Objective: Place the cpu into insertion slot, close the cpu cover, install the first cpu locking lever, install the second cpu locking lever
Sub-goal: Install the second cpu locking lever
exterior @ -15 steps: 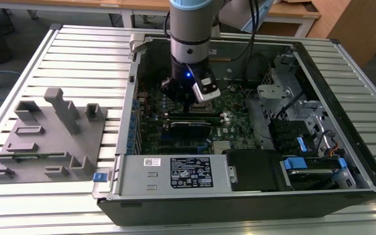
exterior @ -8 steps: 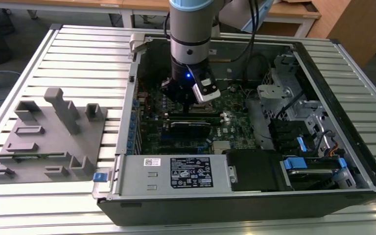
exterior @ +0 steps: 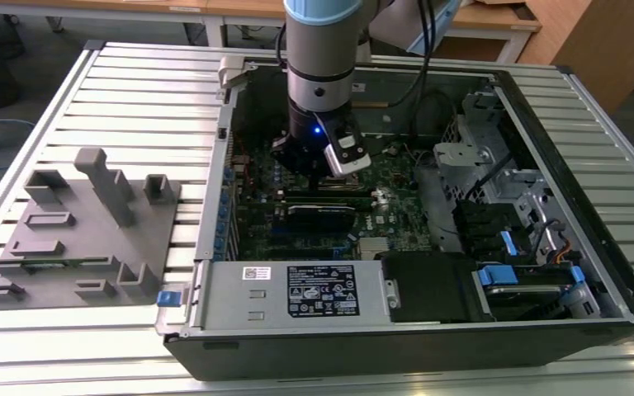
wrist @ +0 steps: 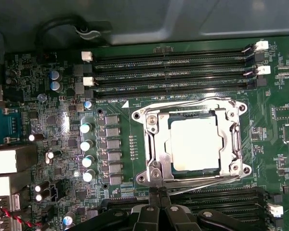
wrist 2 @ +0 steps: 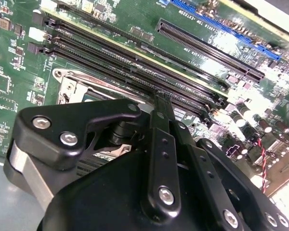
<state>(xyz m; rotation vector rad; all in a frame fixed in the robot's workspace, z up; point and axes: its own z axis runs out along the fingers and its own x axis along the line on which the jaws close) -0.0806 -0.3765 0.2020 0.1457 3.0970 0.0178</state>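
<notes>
Grey plastic fixture block (exterior: 80, 227) sits on the slatted metal worktop (exterior: 141, 74) at the exterior view's left, well apart from the work. Just right of it, the open computer case (exterior: 428, 330) lies on its side with the green motherboard (exterior: 395, 177) exposed. Arm (exterior: 323, 49) reaches straight down into the case; pincer (exterior: 314, 173) is low over the board. First wrist view: cpu (wrist: 192, 143) is seated in the insertion slot (wrist: 171, 123), silvery top showing through the cut-out of the cpu cover (wrist: 233, 144), which lies flat over it. Thin wire levers run along the cover's edges; can't tell if they're latched. Pincer (wrist: 159, 191) fingers are narrow, nearly together, tips just beside the socket frame's near edge, holding nothing that I can see. Black memory slots (wrist: 173, 72) flank the socket on both sides.
</notes>
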